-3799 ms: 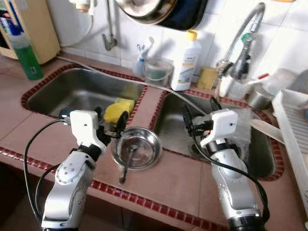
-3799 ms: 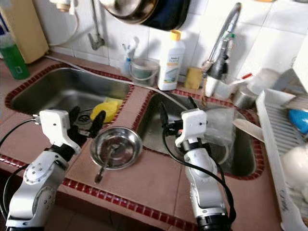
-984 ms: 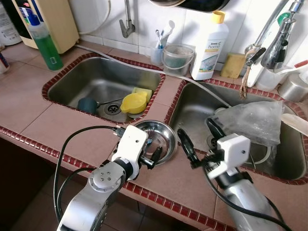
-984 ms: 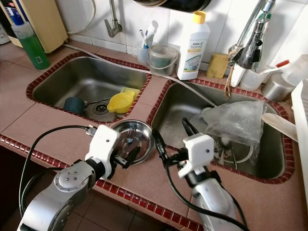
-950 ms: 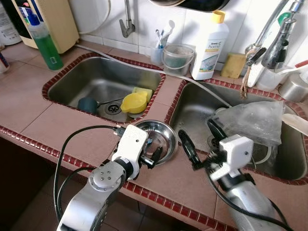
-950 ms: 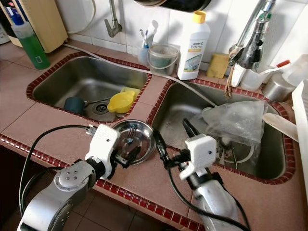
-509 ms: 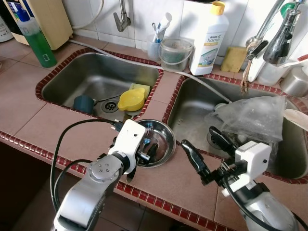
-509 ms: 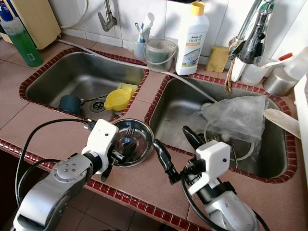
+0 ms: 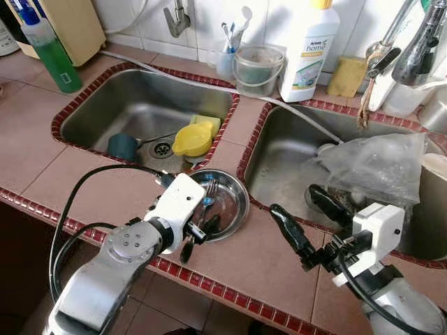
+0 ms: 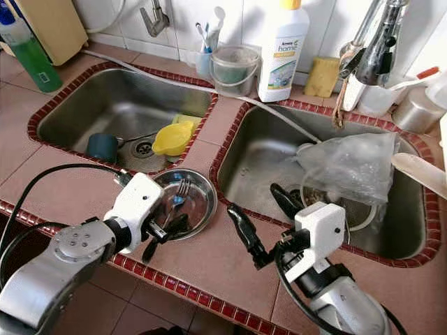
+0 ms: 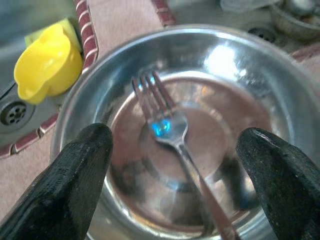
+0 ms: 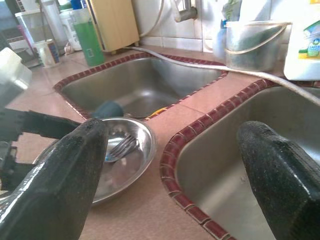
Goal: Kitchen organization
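A shallow steel bowl (image 9: 236, 198) sits on the tiled counter between the two sinks, with a fork (image 11: 165, 120) lying in it, tines toward the left sink. My left gripper (image 9: 198, 236) hovers open at the bowl's near rim, one finger on each side of the fork, touching neither. My right gripper (image 9: 293, 199) is open and holds nothing, above the counter at the front left corner of the right sink (image 9: 279, 167). In the right wrist view the bowl (image 12: 145, 145) lies ahead of that gripper (image 12: 172, 131).
The left sink (image 9: 105, 105) holds a yellow cup (image 9: 192, 139) and a teal cup (image 9: 123, 146). A crumpled plastic bag (image 9: 374, 167) lies in the right sink. A white detergent bottle (image 9: 311, 42), small bucket (image 9: 258, 66), sponge (image 9: 349, 66) and green soap bottle (image 9: 52, 52) line the back.
The camera has shifted a little. My left gripper has slid slightly toward the bowl's near rim. The right arm has drawn back a bit. Both stay open.
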Robot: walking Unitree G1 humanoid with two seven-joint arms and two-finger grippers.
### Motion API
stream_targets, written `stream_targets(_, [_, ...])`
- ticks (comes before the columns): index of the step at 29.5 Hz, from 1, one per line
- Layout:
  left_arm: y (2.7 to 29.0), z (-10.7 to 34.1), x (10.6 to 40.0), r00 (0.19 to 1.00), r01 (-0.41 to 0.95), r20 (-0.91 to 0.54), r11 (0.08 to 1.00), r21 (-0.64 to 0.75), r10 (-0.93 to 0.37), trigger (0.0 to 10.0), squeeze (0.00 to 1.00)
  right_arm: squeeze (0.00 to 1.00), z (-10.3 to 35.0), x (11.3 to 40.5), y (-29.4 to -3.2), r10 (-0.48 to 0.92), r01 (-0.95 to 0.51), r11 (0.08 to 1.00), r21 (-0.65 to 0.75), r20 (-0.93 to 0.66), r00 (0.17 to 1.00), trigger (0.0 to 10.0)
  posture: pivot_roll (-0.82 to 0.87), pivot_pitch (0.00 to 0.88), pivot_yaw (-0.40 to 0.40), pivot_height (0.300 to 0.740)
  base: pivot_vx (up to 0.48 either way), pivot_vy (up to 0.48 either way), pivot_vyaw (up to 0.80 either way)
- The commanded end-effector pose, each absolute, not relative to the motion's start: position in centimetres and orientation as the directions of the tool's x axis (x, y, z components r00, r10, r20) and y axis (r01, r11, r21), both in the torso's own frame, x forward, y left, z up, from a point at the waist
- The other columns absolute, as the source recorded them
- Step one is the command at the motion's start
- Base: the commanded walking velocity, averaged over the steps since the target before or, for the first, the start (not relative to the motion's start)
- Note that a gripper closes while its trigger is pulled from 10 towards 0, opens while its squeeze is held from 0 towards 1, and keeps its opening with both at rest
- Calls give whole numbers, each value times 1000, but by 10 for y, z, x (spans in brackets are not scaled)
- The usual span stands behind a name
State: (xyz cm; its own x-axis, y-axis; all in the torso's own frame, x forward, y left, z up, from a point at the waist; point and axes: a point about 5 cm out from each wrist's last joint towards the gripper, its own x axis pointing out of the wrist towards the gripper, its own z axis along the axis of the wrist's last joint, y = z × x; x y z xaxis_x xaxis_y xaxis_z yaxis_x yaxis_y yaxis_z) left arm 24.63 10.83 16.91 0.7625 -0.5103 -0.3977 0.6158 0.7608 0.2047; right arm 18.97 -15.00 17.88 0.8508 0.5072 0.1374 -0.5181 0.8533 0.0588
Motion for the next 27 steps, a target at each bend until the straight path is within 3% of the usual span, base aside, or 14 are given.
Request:
stream_targets(1, [109, 173, 243, 743, 638, -402, 749, 180, -535, 10000, 0, 0, 184, 188, -149, 518, -530, 846, 54, 150, 842, 10000, -77, 187, 46, 740, 0, 0, 0])
stream_targets(10, [105, 171, 237, 687, 677, -445, 729, 103, -575, 10000, 0, 0, 185, 190, -150, 526, -537, 842, 50, 150, 837, 10000, -79, 183, 44, 740, 0, 0, 0])
stream_targets(20, [115, 154, 236, 674, 619, -575, 780, 95, -464, 10000, 0, 0, 187, 189, -151, 526, -536, 843, 44, 143, 838, 10000, -86, 190, 43, 740, 0, 0, 0])
stream_targets(21, [115, 154, 237, 675, 617, -575, 781, 95, -463, 9020, 0, 0, 187, 189, -151, 525, -535, 843, 43, 143, 839, 10000, -85, 191, 43, 740, 0, 0, 0])
stream_targets(22, [115, 154, 237, 675, 616, -573, 782, 94, -464, 9020, 0, 0, 187, 189, -151, 525, -535, 844, 43, 143, 839, 10000, -85, 191, 43, 740, 0, 0, 0])
stream_targets(23, [115, 155, 237, 675, 616, -570, 783, 86, -469, 7294, 0, 0, 187, 189, -151, 525, -535, 844, 44, 143, 839, 10000, -85, 191, 45, 740, 0, 0, 0])
stream_targets(25, [115, 155, 238, 673, 615, -574, 784, 83, -467, 6745, 0, 0, 187, 189, -151, 525, -535, 844, 45, 144, 839, 10000, -86, 192, 44, 740, 0, 0, 0])
stream_targets(26, [115, 155, 238, 672, 616, -574, 783, 83, -468, 2000, 0, 0, 187, 190, -152, 523, -533, 845, 43, 145, 840, 10000, -85, 192, 45, 740, 0, 0, 0])
stream_targets(27, [115, 156, 238, 672, 616, -574, 784, 83, -468, 1647, 0, 0, 187, 190, -152, 522, -532, 845, 43, 146, 840, 10000, -85, 192, 45, 740, 0, 0, 0])
